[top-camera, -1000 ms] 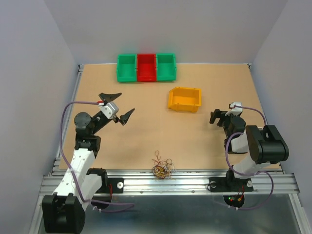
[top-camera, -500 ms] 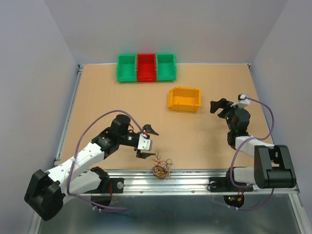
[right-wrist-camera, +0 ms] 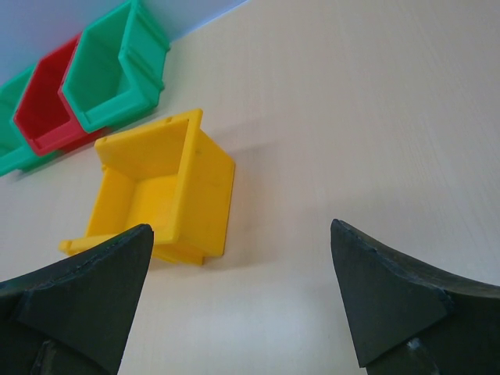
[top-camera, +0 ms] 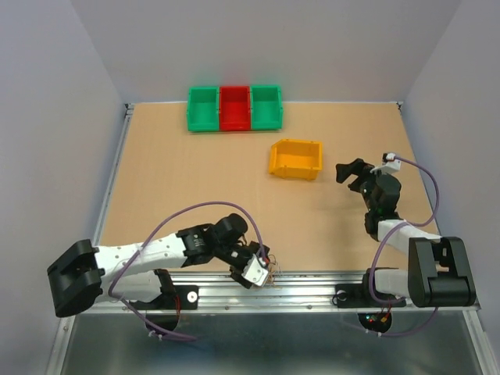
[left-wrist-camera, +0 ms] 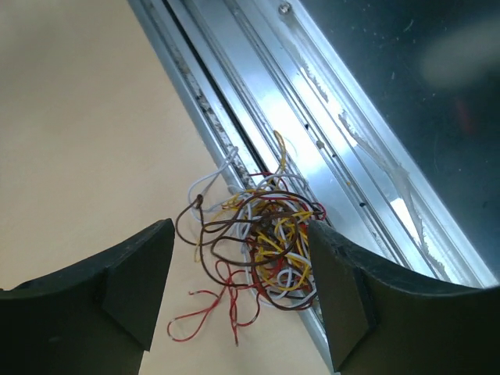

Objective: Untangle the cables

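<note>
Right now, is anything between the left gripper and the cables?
Nothing visible. The open left gripper points straight at the cables, which lie bare at the near edge of the table, partly on the metal rail.

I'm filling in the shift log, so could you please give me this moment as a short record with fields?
Cables: one tangled bundle, red, brown, yellow and white, lying across the table's near edge and the metal rail
Left gripper: open, a finger on each side of the bundle, not closed on it
Right gripper: open, empty, facing the yellow bin
Other bins: left green bin, red bin, right green bin, in a row at the far edge
Task state: nothing separated yet
</note>
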`<state>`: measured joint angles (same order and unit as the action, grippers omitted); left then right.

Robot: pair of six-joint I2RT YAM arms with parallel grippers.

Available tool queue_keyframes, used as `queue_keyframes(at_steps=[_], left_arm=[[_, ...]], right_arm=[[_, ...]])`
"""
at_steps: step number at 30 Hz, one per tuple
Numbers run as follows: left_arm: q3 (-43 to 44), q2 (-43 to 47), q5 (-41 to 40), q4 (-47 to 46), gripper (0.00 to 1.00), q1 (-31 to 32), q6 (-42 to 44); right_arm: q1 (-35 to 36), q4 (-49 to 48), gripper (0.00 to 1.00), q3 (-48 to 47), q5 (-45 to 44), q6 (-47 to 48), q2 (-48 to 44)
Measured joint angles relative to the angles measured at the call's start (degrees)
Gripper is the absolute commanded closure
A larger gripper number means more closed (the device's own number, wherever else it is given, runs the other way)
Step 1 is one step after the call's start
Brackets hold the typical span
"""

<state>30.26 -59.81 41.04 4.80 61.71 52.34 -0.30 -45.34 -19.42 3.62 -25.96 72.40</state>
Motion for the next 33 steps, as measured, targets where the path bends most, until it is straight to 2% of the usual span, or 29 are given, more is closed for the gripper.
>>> queue_keyframes(at_steps=[1,2,3,4,6,10,14,18,21,23,27,29,33], left_arm=[[0.0,-1.6,-1.1,-0.3,0.37,1.1,-0.2],[0.4,-4.2,-2.3,-0.3,0.55,2.0,-0.6],[0.7,-6.0,-3.1,-0.3,0.64,2.4,-0.8],[1.2,-8.2,-4.3,-0.2,0.83,2.6,-1.7],[2.2,-11.2,-6.3,-0.3,1.0,2.7,-2.2],[3.2,-12.0,-9.9,-1.6,1.0,2.7,-3.9],[3.1,-8.6,-14.3,-5.7,1.0,0.9,-7.4],[3.1,-5.3,-16.2,-12.0,1.0,-7.8,-11.7],[3.2,-5.6,-17.9,-16.9,1.0,-15.7,-14.7],[3.2,-6.9,-19.1,-19.1,1.0,-18.4,-15.9],[4.9,-13.3,-20.1,-20.9,1.0,-22.4,-17.2],[6.4,-16.5,-19.7,-20.9,0.9,-24.2,-17.3],[8.2,-20.2,-18.5,-21.0,0.68,-28.3,-18.0]], right_arm=[[0.0,0.1,0.0,0.1,0.0,0.0,-0.3],[0.0,0.5,0.02,0.1,0.0,-0.1,-0.8],[0.0,0.7,0.03,0.2,0.0,-0.2,-1.2],[0.0,1.2,0.04,0.2,0.0,-0.2,-1.8],[0.0,2.2,0.09,0.5,0.0,-0.3,-3.6],[0.0,5.0,0.16,0.5,-0.1,-0.4,-7.8],[0.0,8.6,0.18,-0.3,1.8,-0.4,-10.5],[0.8,13.6,0.19,-5.9,6.7,0.0,-7.3],[4.6,18.5,0.18,-12.9,8.0,2.2,-3.7],[7.9,21.7,0.17,-18.3,8.0,4.2,-1.1],[12.1,25.4,0.06,-27.3,9.5,7.0,3.7],[12.8,25.7,0.03,-30.7,10.8,7.8,6.6],[13.1,26.1,0.07,-34.1,12.2,8.5,12.8]])
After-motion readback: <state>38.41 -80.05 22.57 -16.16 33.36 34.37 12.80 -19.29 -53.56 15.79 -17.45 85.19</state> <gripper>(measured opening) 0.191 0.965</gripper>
